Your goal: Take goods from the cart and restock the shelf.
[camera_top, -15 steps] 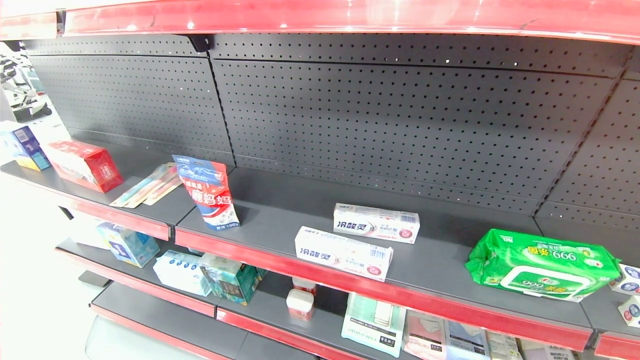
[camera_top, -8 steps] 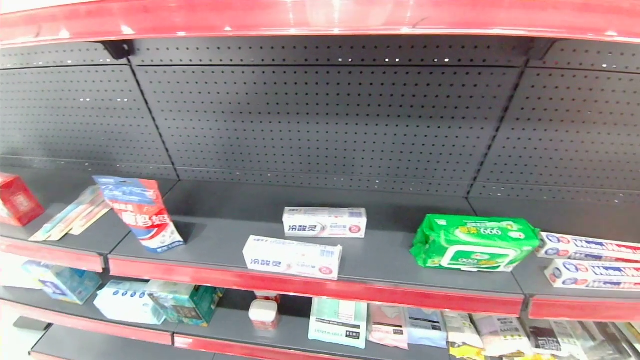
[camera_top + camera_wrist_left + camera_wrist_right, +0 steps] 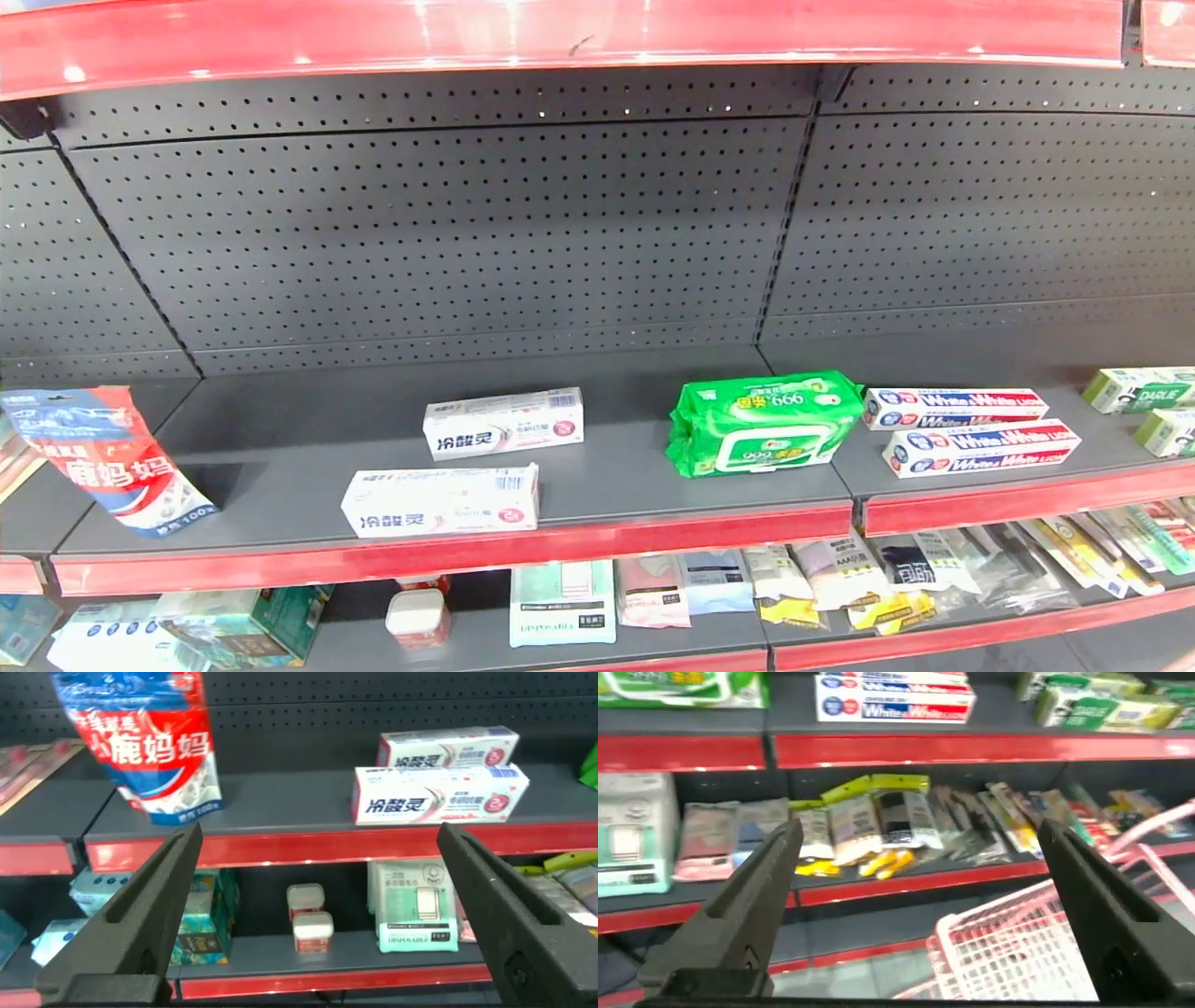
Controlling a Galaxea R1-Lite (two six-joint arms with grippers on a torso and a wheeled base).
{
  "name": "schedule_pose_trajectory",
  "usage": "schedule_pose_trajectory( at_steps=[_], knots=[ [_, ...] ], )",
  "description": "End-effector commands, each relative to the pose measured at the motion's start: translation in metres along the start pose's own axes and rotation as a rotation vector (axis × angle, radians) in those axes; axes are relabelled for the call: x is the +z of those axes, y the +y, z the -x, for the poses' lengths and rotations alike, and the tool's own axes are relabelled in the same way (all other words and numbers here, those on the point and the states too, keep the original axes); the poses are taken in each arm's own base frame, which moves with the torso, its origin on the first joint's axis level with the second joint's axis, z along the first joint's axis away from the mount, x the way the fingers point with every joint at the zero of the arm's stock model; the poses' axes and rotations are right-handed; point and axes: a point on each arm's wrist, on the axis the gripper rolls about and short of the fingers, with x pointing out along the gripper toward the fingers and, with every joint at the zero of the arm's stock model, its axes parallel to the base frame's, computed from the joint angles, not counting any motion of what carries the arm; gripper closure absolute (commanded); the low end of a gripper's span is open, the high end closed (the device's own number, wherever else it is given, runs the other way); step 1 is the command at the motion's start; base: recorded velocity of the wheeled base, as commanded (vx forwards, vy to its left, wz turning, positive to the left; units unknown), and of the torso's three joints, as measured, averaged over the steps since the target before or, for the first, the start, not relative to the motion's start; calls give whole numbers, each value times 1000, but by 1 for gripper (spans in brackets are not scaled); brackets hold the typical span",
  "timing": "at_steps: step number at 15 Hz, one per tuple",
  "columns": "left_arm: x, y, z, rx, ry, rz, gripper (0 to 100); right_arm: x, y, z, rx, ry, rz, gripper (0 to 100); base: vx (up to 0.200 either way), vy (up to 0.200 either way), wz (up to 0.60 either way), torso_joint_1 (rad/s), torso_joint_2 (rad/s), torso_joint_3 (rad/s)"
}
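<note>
Our left gripper hangs spread and empty before the dark red-edged metal shelf; our right gripper, likewise agape, hovers near the pink wire cart

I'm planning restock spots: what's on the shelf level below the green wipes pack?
Below the green wipes pack, flat sachet packets lie along the lower shelf, some yellow ones in front. The red shelf edge hides whatever lies further back.

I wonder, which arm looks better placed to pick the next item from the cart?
Right, I'd judge. The open, empty right gripper has the pink cart close before it, while the open left gripper faces only the shelf.
</note>
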Motion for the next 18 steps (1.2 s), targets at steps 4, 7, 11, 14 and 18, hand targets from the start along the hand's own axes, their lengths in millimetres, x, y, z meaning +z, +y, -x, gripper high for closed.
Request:
schedule_pose_trajectory(
  at_steps=[4, 7, 11, 14, 18],
  knots=[
    [0, 0, 0, -5, 5, -7, 0, -2, 3, -3, 105, -7, -173, 0, 0, 0, 0, 0, 0, 0],
    [0, 0, 0, -5, 2, -9, 0, -2, 4, -7, 102, -58, -115, 0, 0, 0, 0, 0, 0, 0],
    [0, 0, 0, -2, 1, -1, 0, 3, 3, -10, 51, -169, -85, 0, 0, 0, 0, 0, 0, 0],
    [0, 0, 0, -5, 1, -9, 0, -6, 6, -19, 41, -188, -117, 0, 0, 0, 0, 0, 0, 0],
    [0, 0, 0, -4, -3, -53, 0, -9, 8, -20, 138, -189, -162, 0, 0, 0, 0, 0, 0, 0]
  ],
)
